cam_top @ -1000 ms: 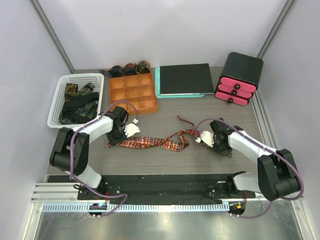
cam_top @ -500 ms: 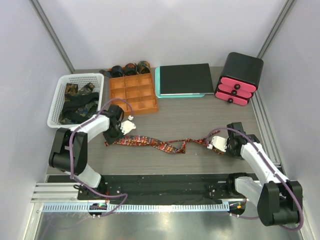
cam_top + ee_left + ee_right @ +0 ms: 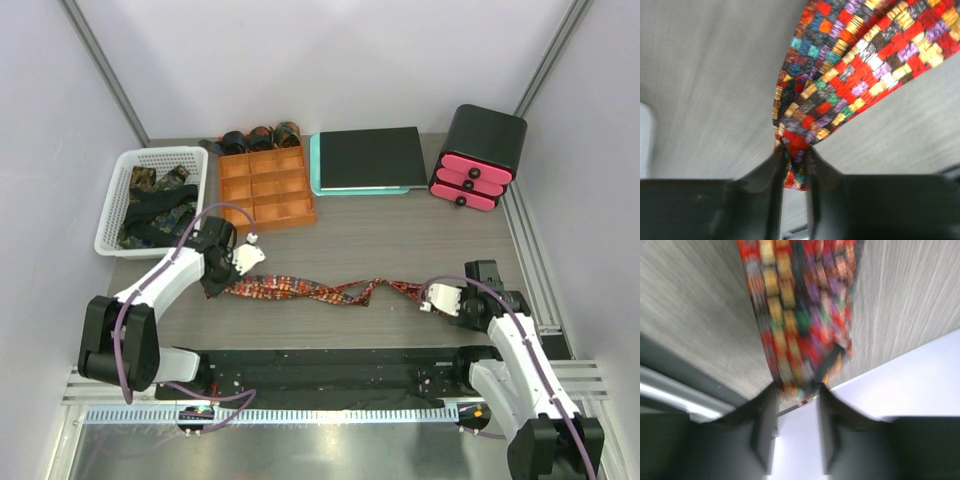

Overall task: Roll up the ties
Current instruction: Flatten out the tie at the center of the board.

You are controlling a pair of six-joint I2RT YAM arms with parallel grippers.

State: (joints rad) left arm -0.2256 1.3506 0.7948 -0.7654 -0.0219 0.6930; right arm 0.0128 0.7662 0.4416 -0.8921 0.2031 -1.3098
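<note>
The red-orange checked tie (image 3: 310,291) lies stretched left to right across the table, twisted near its middle. My left gripper (image 3: 218,285) is at its left end. In the left wrist view the tie (image 3: 840,75) bunches into the narrow gap of the left gripper (image 3: 792,160), whose fingers stand slightly apart, open. My right gripper (image 3: 429,297) is at the tie's right end. In the right wrist view, which is blurred, the tie's tip (image 3: 800,315) hangs at the tips of the right gripper (image 3: 796,395), whose jaws stand clearly apart.
A white basket (image 3: 112,222) at the left holds dark patterned ties (image 3: 155,205). Behind the orange compartment tray (image 3: 265,185) sit three dark rolled ties (image 3: 260,137). A teal-edged black folder (image 3: 368,160) and a black drawer unit with pink drawers (image 3: 478,158) stand at the back right.
The arms drew apart, my right gripper going toward the near right, and the tie was pulled out straighter. Both grippers went from shut to parted on the tie's ends.
</note>
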